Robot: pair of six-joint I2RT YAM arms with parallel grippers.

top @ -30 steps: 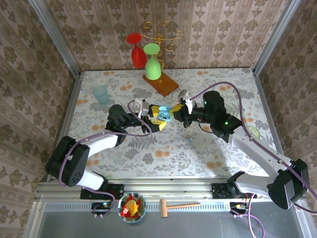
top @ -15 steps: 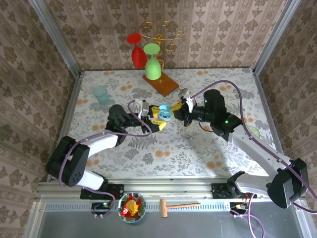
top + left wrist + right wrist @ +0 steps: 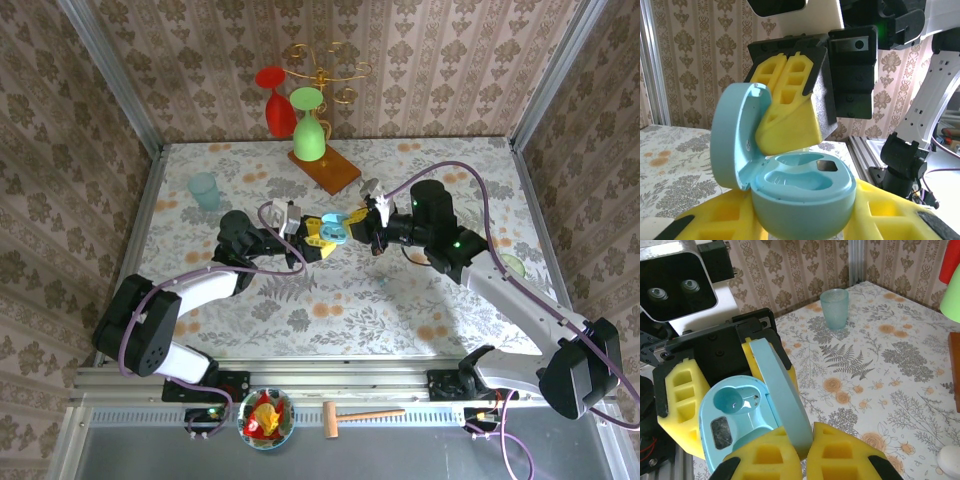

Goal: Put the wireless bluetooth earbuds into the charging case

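The light-blue rounded plastic charging case (image 3: 333, 228) is held up at the centre of the overhead frame, above the flower-patterned surface (image 3: 400, 300), between the two arms. Its body is pinched in the yellow fingers of the left hand (image 3: 802, 222), low in the left wrist frame. Its lid (image 3: 735, 130) is swung upright at centre left, and the moulded wells (image 3: 800, 172) are seen bare, facing up. The right hand (image 3: 805, 450) is closed on the lid, its yellow fingertips (image 3: 790, 130) laid on either side of the lid's edge. The lid edge is seen to be nipped. The case's long axis runs left to right there, and the right hand is judged nearer the opening for feeding an earbud in.
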